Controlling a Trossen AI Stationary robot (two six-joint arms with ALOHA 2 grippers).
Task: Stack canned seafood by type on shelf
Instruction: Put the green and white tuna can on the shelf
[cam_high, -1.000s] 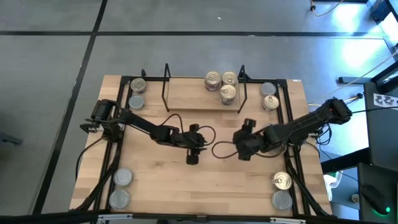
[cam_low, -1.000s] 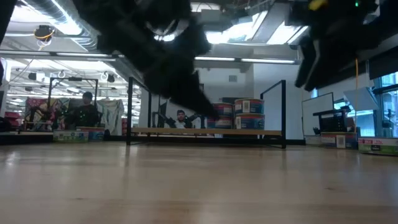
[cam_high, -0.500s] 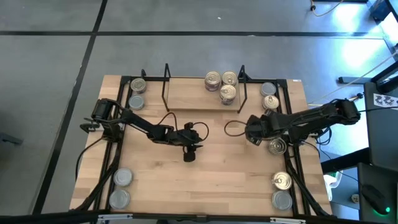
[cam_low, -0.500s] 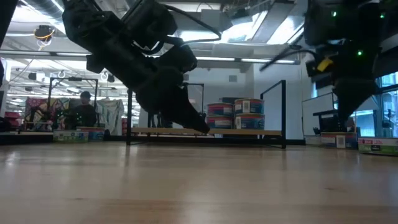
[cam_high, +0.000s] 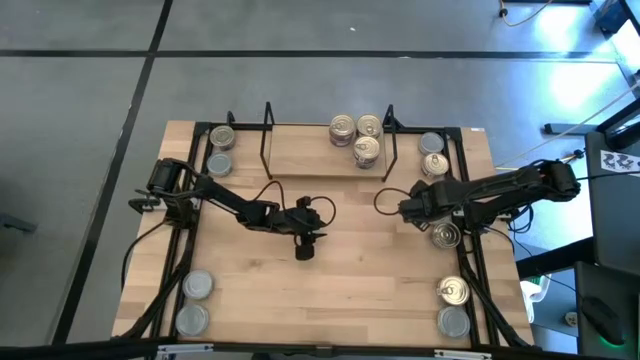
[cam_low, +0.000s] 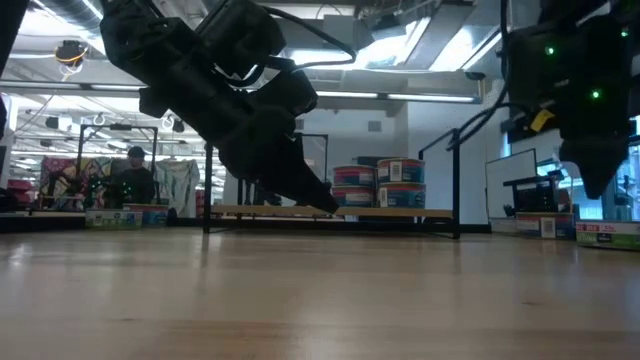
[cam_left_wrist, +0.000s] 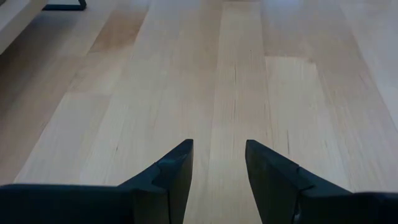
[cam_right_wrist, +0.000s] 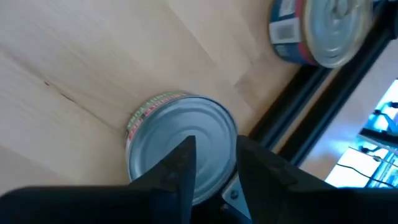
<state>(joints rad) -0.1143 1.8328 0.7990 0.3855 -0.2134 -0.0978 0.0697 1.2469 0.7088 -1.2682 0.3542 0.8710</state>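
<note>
Right gripper (cam_right_wrist: 211, 163) over a silver-topped can (cam_right_wrist: 180, 146)
Fingers narrow, holding nothing; widen to straddle its rim. Left gripper (cam_left_wrist: 217, 163) waits part-open.

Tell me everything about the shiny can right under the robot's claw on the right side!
The can is a short round tin with a plain silver top and a green-and-red label band around its side. It stands upright on the wooden table, near the black rail on the right, apart from the other cans. The right gripper hangs just over its lid, jaws narrowly apart; whether they touch it is unclear.
</note>
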